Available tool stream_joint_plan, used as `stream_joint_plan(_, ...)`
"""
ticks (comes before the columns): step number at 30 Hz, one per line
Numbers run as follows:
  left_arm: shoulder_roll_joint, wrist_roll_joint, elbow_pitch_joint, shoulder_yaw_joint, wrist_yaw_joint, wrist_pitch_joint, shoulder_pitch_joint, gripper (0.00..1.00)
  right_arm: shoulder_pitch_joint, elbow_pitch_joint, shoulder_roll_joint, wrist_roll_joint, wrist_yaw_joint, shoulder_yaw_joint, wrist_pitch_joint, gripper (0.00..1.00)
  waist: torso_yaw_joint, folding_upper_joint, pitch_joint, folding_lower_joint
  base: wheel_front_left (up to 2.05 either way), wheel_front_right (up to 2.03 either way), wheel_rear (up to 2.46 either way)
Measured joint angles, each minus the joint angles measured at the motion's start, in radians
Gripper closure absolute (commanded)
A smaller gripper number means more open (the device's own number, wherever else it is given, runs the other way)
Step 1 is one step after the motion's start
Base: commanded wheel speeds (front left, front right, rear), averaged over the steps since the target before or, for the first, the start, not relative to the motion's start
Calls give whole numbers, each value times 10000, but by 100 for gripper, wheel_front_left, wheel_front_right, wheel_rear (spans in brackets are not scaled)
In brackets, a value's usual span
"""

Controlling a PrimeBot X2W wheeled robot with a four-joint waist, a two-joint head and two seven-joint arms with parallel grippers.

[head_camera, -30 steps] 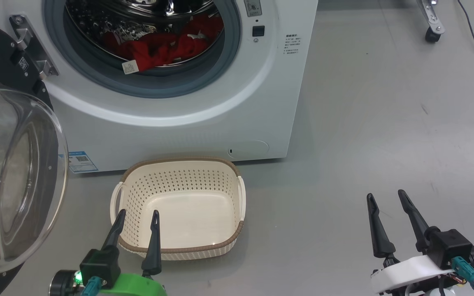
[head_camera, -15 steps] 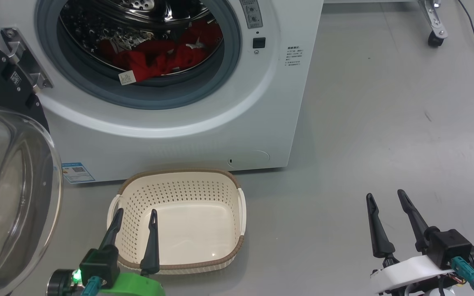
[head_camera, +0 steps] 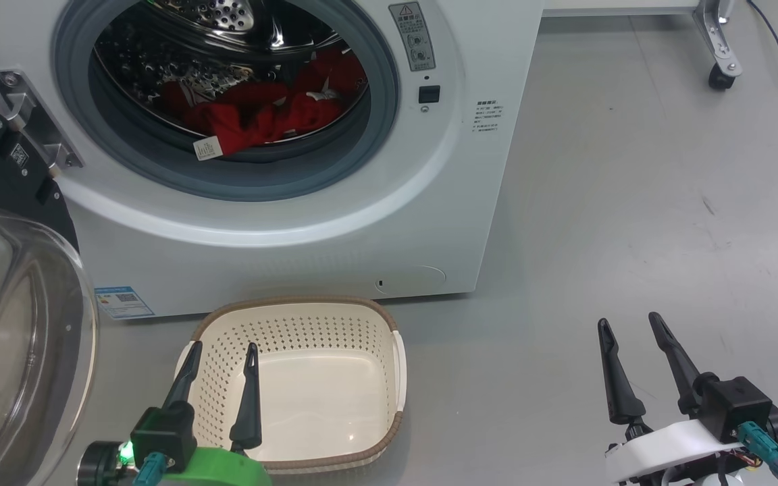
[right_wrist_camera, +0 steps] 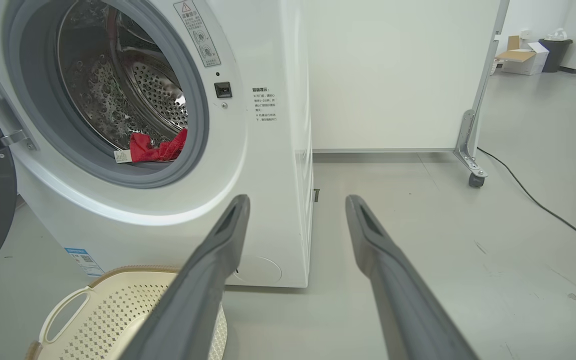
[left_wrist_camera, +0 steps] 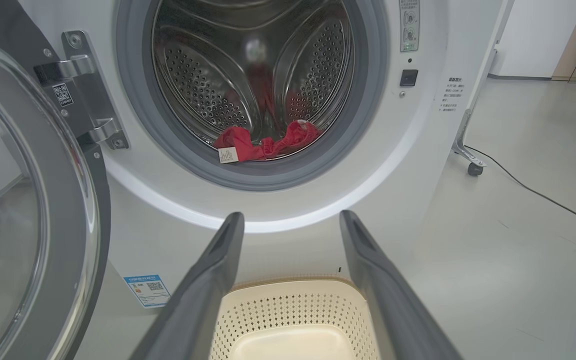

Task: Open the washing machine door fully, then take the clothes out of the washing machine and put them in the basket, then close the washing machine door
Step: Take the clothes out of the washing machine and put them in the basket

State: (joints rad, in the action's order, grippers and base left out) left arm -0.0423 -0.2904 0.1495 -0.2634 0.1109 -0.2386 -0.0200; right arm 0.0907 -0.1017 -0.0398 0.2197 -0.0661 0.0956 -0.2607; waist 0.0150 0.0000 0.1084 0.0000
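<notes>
At the far left the washing machine door [head_camera: 24, 337] is standing swung wide open, its glass bowl bulging toward the room. Just right of it the left gripper [head_camera: 224, 347] is hovering over the near left corner of the basket [head_camera: 294, 302], fingers spread wide and gripping nothing. The basket is sitting on the floor [head_camera: 598, 202] close before the washing machine [head_camera: 362, 223], in whose drum the clothes [head_camera: 261, 118] are lying in a red heap. Far right, the right gripper [head_camera: 629, 320] is hanging above the grey floor, equally wide apart, holding nothing.

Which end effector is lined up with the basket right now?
The left end effector, green wrist: it overlaps the basket in the head view. The right end effector, white wrist, hangs over the floor, well aside.
</notes>
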Motion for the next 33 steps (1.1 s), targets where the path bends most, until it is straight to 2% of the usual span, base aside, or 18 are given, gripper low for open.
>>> stream_joint_plan(33,0,-174,284,-132,73,0,111,0,0,-119,0,102,69,161,0,0,24,0,-160,0,1,-1,0)
